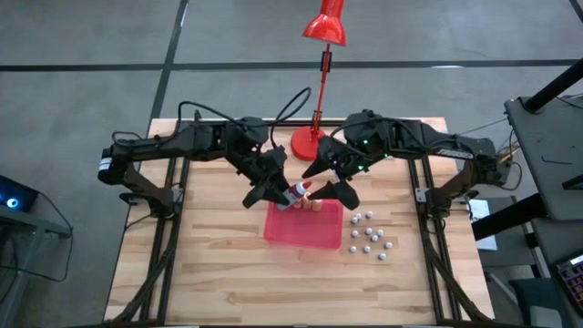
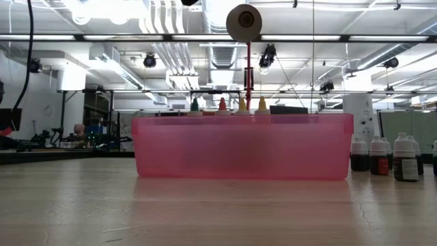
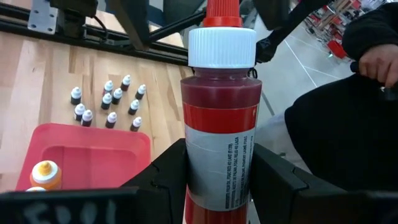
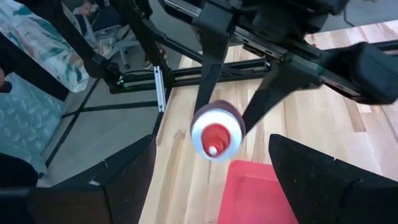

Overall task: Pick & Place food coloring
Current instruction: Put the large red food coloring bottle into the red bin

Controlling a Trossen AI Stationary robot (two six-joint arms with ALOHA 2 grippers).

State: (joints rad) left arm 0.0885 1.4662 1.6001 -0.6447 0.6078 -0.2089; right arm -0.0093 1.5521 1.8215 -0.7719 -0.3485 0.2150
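Note:
My left gripper (image 1: 278, 193) is shut on a food coloring bottle (image 1: 297, 190) of red liquid with a white collar and red tip, above the far left corner of the red tray (image 1: 305, 232). My right gripper (image 1: 330, 189) is open just right of the bottle's tip (image 4: 214, 134), its fingers apart on either side and touching nothing. Several more food coloring bottles (image 1: 315, 206) stand along the tray's far wall. Their green, red and yellow tips (image 2: 222, 104) show over the rim in the low view, and an orange cap (image 3: 45, 174) shows in the left wrist view. My left gripper pinches the labelled lower half of the bottle's body (image 3: 217, 155) between its two fingers (image 3: 165, 177), which lie across the bottle. The bottle is lifted clear above the tray, tilted with its tip toward my right gripper.
Several small dark bottles with white caps (image 1: 369, 234) stand on the table right of the tray. A red desk lamp's base (image 1: 306, 141) stands at the far middle. A person in dark clothes (image 3: 348, 124) is beyond the table.

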